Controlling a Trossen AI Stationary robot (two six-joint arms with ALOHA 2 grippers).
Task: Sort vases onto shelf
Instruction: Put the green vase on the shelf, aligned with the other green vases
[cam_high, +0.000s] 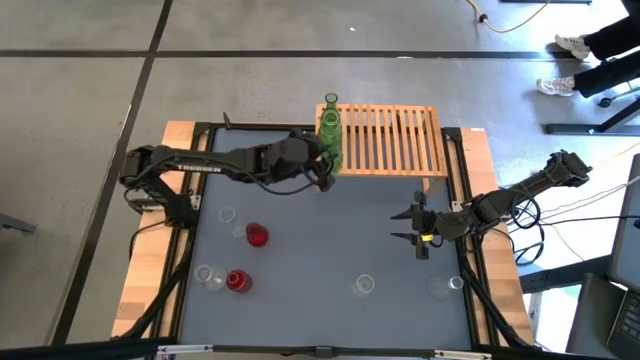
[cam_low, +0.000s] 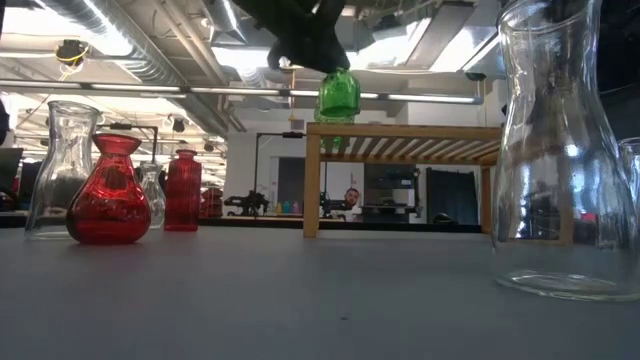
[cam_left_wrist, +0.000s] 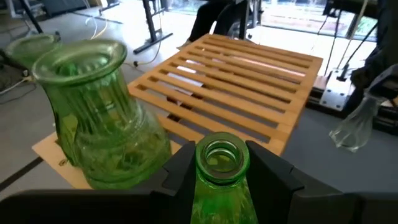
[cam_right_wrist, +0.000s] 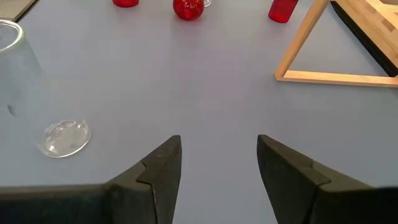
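Grey matting covers the desk (cam_high: 330, 250), with a slatted wooden shelf (cam_high: 392, 140) at its far edge. On the shelf's left end stand two green vases (cam_left_wrist: 99, 112) (ribbed, wide-mouthed in the left wrist view), one behind the other. Just beside them, the left tool (cam_left_wrist: 221, 163) grips the neck of a green bottle-necked vase (cam_left_wrist: 219, 177) between its fingers, holding it up in the air by the shelf's left front corner. Over on the right side of the desk, the right tool (cam_high: 414, 229) hangs well above the surface with its fingers spread and nothing between them. Three red vases (cam_high: 257, 235) and several clear vases (cam_high: 363, 285) stand scattered on the near part of the desk — all well apart from the shelf.
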